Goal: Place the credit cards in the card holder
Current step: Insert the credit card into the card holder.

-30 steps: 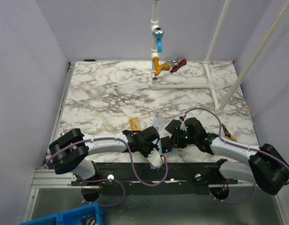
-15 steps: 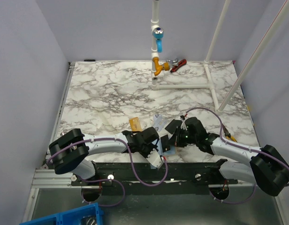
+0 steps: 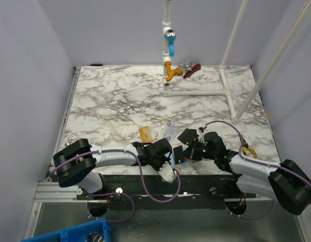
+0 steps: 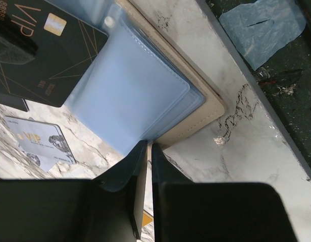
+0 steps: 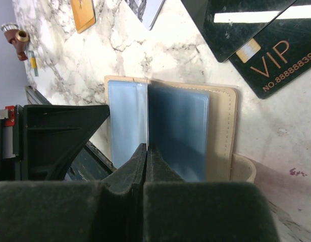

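From the top view, the right arm's wrist has slid right and nearer over the last second, and its cable loop sits lower. The left arm has barely budged. The left hand (image 3: 171, 158) and right hand (image 3: 189, 154) meet over the card holder (image 3: 182, 162) at the near edge of the bench (image 3: 115, 101). The gold card (image 3: 145, 133) and pale card (image 3: 170, 132) lie just beyond.

On the left wrist camera, the card holder (image 4: 130, 85) lies open, light-blue leaves on a beige cover. The left hand (image 4: 147, 151) is pinched tight on a blue leaf's corner. The black VIP card (image 4: 44, 50) is held just beside it.

On the right wrist camera, the right hand (image 5: 146, 154) is clamped on a black VIP card over the card holder (image 5: 178, 128), with another VIP card (image 5: 276, 58) beyond.
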Available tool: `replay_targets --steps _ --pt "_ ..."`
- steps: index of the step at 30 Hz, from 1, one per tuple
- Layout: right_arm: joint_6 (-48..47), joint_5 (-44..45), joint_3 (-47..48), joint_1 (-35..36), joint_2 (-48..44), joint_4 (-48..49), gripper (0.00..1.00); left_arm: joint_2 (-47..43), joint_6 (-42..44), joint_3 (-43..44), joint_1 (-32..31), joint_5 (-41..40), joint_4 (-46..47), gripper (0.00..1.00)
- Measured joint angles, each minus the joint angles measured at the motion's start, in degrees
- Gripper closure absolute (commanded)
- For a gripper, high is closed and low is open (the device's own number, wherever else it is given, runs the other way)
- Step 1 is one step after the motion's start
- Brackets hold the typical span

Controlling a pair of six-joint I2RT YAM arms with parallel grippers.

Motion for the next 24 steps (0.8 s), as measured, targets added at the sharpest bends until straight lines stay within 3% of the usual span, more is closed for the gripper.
replay_targets --steps 10,24 --pt "3.1 -3.1 -4.7 -2.1 2.3 10.7 0.99 0.3 -0.7 0.0 -0.3 -0.3 0.8 0.89" --pt "5.3 -7.4 -7.1 -4.9 3.7 18.0 0.99 0.3 -2.8 -0.2 -0.6 -1.0 2.1 0.88"
